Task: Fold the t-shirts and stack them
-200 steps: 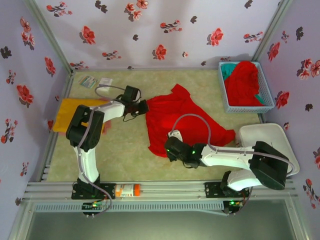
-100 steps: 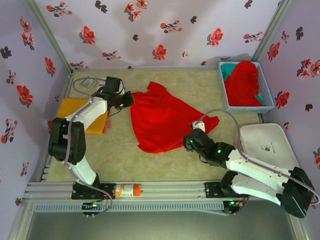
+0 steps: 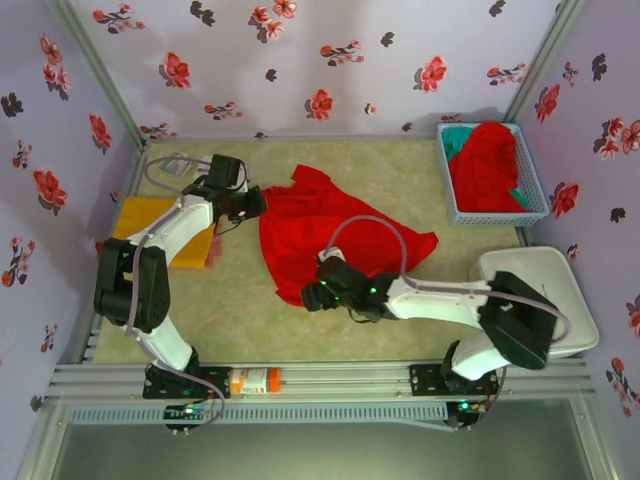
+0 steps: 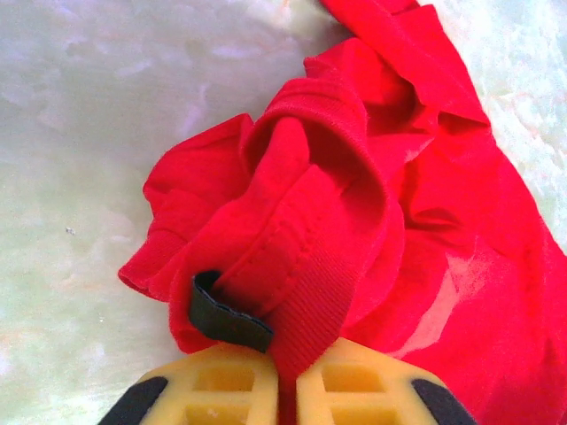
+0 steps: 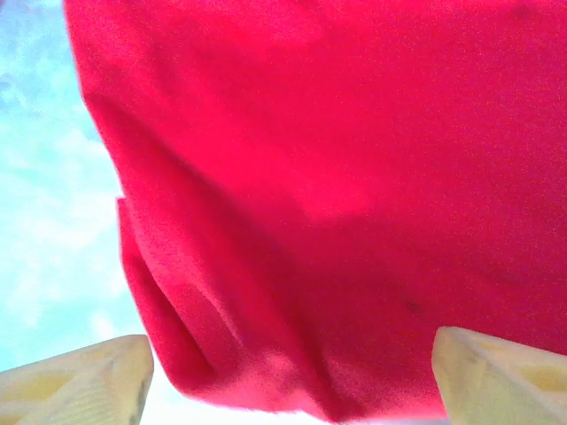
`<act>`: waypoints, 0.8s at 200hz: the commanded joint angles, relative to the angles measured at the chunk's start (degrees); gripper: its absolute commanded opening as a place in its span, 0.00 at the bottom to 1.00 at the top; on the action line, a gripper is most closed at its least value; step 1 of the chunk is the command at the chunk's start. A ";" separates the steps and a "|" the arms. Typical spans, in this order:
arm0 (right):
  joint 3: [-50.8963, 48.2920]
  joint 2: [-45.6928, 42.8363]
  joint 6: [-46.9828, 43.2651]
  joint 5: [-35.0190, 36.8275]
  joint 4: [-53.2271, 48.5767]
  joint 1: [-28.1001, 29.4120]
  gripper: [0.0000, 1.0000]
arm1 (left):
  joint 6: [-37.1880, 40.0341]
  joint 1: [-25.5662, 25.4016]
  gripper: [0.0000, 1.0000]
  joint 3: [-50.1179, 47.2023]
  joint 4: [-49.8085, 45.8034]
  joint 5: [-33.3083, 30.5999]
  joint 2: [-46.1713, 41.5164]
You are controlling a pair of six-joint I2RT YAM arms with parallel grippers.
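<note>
Red cloth fills the middle of the top view: one red t-shirt [image 3: 340, 235] lies crumpled and unfolded on the table [image 3: 250, 310]. The left claw [image 3: 262, 203] is clamped on the collar band at the shirt's upper left, cloth pinched between its yellow fingers [image 4: 221, 398]. The right claw [image 3: 310, 296] stands wide at the lower hem, gripping nothing. At the left edge an orange-yellow t-shirt [image 3: 140, 225] lies flat, seemingly folded, the only start of a stack. Upper right, the blue basket [image 3: 495, 216] holds more red t-shirts [image 3: 490, 165] and a teal t-shirt [image 3: 458, 138]. I'd say most of the work lies ahead.
</note>
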 commanded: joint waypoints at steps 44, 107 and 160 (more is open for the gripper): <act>-1.42 1.52 4.48 2.81 -1.97 1.62 0.08 | 2.44 1.19 0.12 1.65 -4.19 0.01 0.10; -10.87 -23.78 -3.58 1.98 -16.85 -7.80 0.00 | 1.39 1.28 0.39 -6.16 -1.77 1.69 0.79; -13.26 -36.54 -5.93 2.45 -24.13 -17.40 0.00 | 1.20 1.38 0.47 -4.02 -1.64 1.91 2.87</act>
